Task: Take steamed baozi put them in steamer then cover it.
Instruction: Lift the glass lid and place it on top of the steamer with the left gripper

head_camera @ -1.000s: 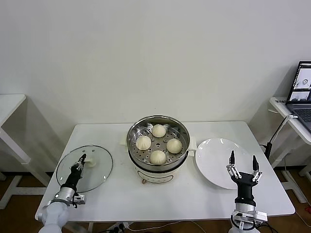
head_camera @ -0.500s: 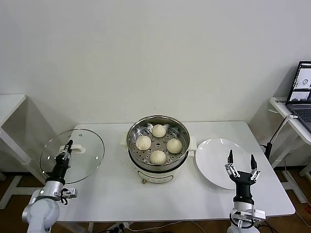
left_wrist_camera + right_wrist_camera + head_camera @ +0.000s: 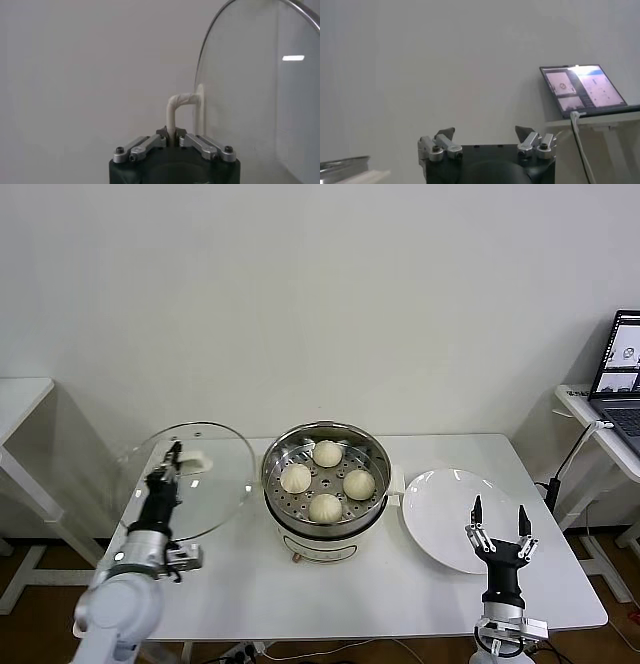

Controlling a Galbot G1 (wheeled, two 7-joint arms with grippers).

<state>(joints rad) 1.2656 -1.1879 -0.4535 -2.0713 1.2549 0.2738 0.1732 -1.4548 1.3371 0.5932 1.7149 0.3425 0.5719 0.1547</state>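
Four steamed baozi (image 3: 326, 480) lie in one steamer (image 3: 325, 446), which stands at the middle of one white worktop (image 3: 400, 584). One flat white plate (image 3: 450, 519) lies towards the worktop's right edge. One clear glass lid (image 3: 190, 480) with a white handle is up off the worktop near its left edge. Two tools show: the left tool (image 3: 170, 462) and the right tool (image 3: 498, 529). One laptop (image 3: 622, 369) stands on a side desk off the right edge.
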